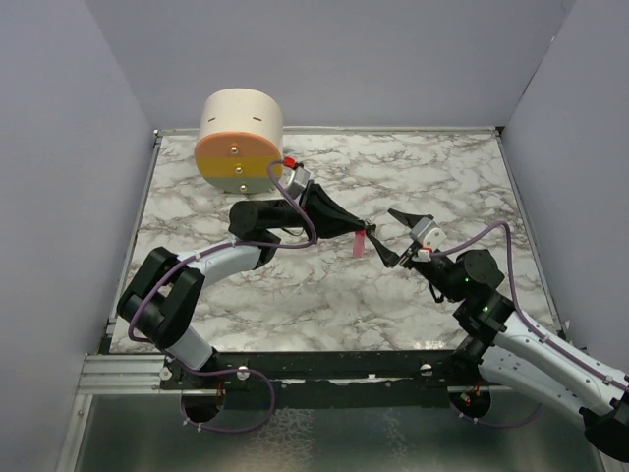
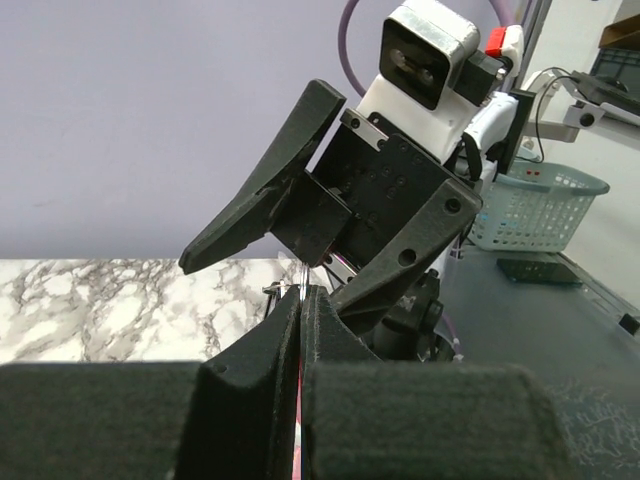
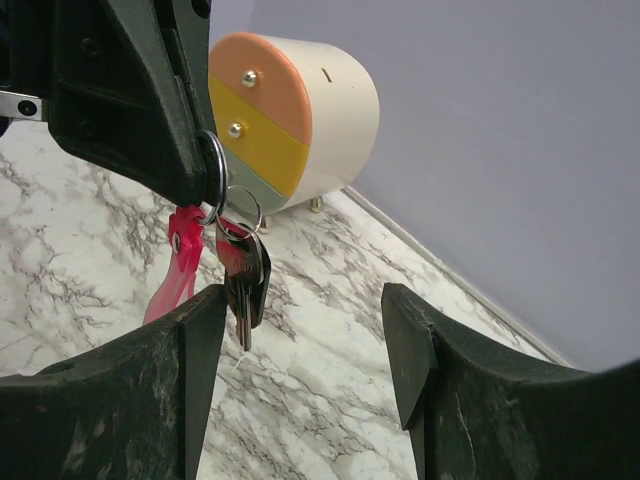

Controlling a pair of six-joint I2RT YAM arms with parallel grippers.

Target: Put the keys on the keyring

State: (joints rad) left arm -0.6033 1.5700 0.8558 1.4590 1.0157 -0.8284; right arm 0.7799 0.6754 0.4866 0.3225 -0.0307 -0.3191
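My left gripper (image 1: 360, 228) is shut on the keyring (image 3: 214, 178), a metal ring pinched at its fingertips above the marble table (image 1: 442, 177). From the ring hang a pink tag (image 3: 178, 265) and, on a smaller ring, dark-headed keys (image 3: 245, 282). In the top view only the pink tag (image 1: 360, 244) shows below the fingertips. My right gripper (image 3: 305, 310) is open, facing the left one. The keys hang just in front of its left finger (image 3: 190, 370), with nothing between its fingers. In the left wrist view the left gripper (image 2: 302, 298) is shut, a pink sliver between its pads.
A round cream container (image 1: 241, 138) with an orange, yellow and green face stands at the table's back left. Purple walls close the table in on three sides. A pale basket (image 2: 535, 205) sits off the table beyond the right arm.
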